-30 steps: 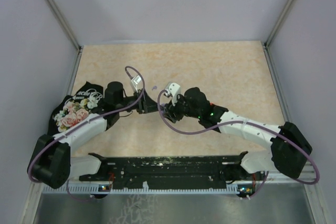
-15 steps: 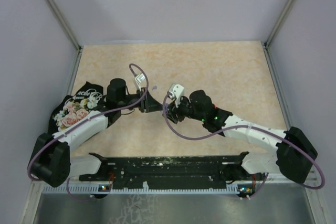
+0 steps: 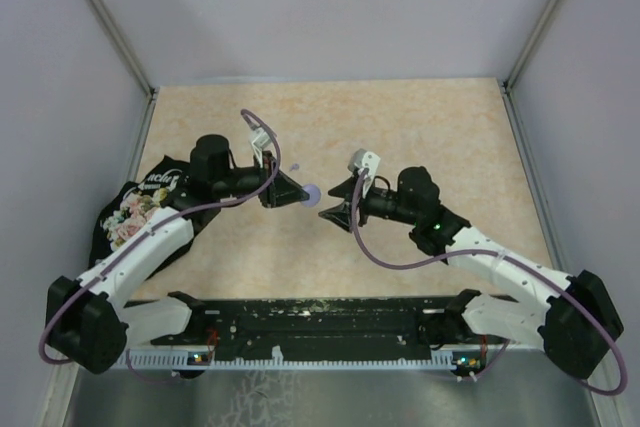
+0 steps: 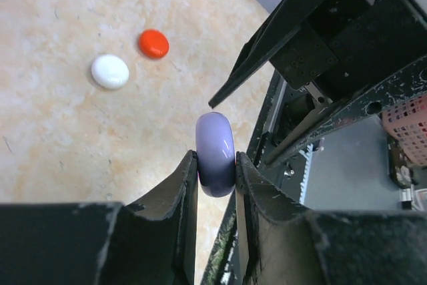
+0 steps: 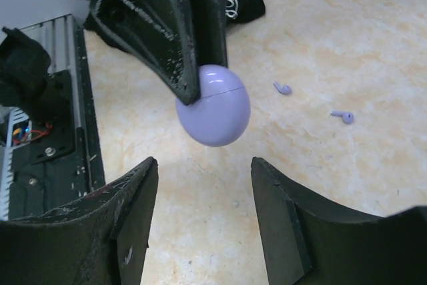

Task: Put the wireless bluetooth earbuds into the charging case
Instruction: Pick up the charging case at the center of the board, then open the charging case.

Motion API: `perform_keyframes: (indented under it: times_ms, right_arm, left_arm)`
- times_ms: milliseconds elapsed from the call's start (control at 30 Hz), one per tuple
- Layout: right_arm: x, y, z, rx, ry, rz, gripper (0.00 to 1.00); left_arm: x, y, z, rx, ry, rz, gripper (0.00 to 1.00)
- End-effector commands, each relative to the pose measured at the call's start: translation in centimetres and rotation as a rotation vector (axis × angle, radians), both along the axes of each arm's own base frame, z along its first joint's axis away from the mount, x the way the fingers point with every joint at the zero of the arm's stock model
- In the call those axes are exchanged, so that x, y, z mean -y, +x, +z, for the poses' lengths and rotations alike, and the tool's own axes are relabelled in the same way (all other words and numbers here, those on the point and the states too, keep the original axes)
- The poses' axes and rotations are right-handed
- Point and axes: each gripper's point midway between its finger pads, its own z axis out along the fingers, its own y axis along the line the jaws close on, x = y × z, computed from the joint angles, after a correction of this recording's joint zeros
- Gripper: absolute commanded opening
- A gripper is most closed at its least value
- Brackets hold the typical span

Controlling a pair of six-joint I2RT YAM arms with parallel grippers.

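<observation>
My left gripper [image 3: 300,193] is shut on a closed lilac charging case [image 3: 312,195] and holds it edge-on above the table. In the left wrist view the case [image 4: 215,139] is pinched between both fingers of the left gripper [image 4: 215,158]. My right gripper [image 3: 328,203] is open and empty, facing the case from the right. In the right wrist view the case [image 5: 213,106] hangs just beyond the right gripper [image 5: 203,163]. Two tiny lilac earbuds [image 5: 283,88] [image 5: 343,117] lie on the table behind it.
A red rounded piece [image 4: 153,43] and a white one [image 4: 110,71] lie on the table beyond the case. A black cloth with a floral print [image 3: 140,209] lies at the left edge. The black rail [image 3: 320,322] runs along the near edge.
The two grippers were close together over the table. My right gripper has drawn back a little to the right and now stands about half open. The lilac case now shows in my left gripper.
</observation>
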Motion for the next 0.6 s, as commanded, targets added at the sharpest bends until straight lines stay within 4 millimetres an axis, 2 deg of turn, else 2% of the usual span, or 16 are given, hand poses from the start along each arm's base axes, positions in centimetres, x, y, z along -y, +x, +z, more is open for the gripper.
perform_keyframes:
  times_ms: [0,200,400,567]
  right_arm:
    - [-0.7,-2.6,3.8,0.041,0.097,0.178,0.59]
    - [-1.4,-2.6,4.4,0.054,0.079,0.238,0.62]
    - [-2.1,-2.5,5.5,0.067,0.083,0.285,0.62]
    - [-2.7,-3.2,5.9,0.038,0.116,0.342,0.57]
  left_arm:
    - [-0.2,-0.5,2.4,0.168,0.024,-0.082,0.06]
    - [0.0,-2.6,4.2,0.262,0.019,-0.256,0.07]
    - [-0.2,-3.4,4.5,0.315,0.076,-0.318,0.08]
    - [0.0,-3.6,4.0,0.325,0.12,-0.336,0.07]
